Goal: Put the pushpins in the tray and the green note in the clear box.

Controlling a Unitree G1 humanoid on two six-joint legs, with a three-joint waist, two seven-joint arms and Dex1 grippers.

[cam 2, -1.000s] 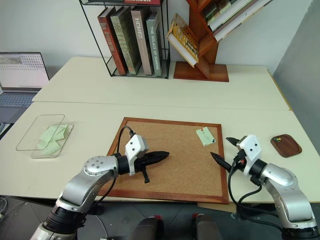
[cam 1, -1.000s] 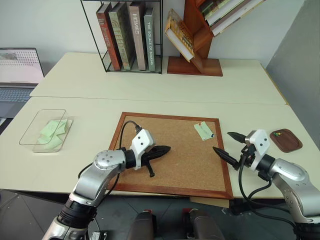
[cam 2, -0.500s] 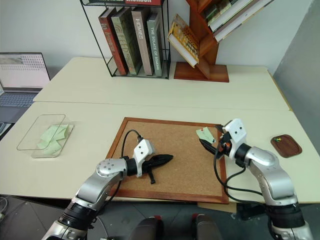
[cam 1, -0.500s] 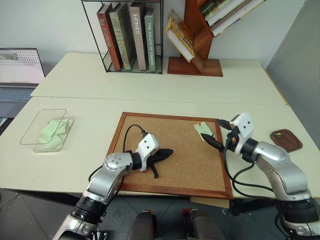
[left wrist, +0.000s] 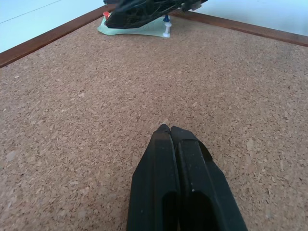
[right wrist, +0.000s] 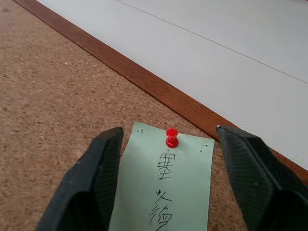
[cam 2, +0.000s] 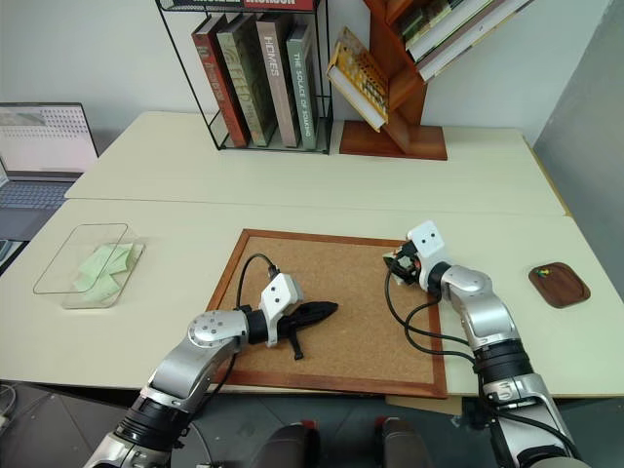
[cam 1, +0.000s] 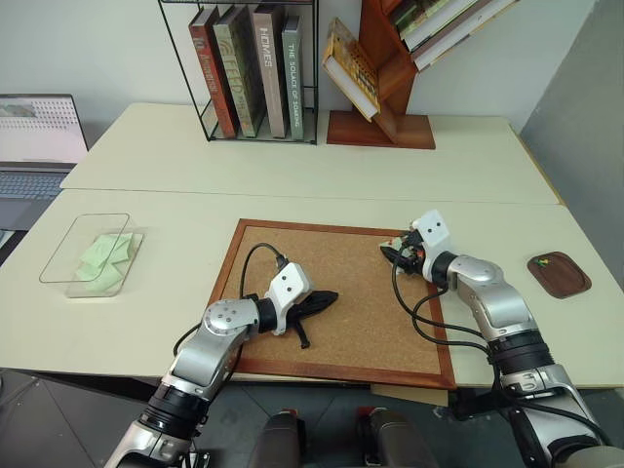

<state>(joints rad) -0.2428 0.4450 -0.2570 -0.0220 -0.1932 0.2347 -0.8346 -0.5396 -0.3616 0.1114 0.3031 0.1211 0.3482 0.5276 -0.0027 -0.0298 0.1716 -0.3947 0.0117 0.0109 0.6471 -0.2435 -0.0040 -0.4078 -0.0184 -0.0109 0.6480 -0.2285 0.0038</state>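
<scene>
The green note (right wrist: 166, 190) lies pinned at the far right corner of the cork board (cam 1: 341, 317). A red pushpin (right wrist: 172, 137) stands at its top edge, and a dark pushpin (left wrist: 166, 19) shows at its other end in the left wrist view. My right gripper (right wrist: 168, 129) is open just above the note, one finger on each side of the red pin. My left gripper (cam 1: 327, 297) is shut and empty, low over the middle of the board. The brown tray (cam 1: 558, 275) sits on the table to the board's right. The clear box (cam 1: 90, 255) at the left holds green notes.
A wire rack of books (cam 1: 249, 68) and a wooden book stand (cam 1: 380, 88) stand on the far table. A laptop (cam 1: 34, 146) is at the far left. Bare table lies between the board and the tray.
My right gripper has moved forward and left from beside the board's right edge to the pinned note. My left gripper sank slightly at first and has stayed still since.
</scene>
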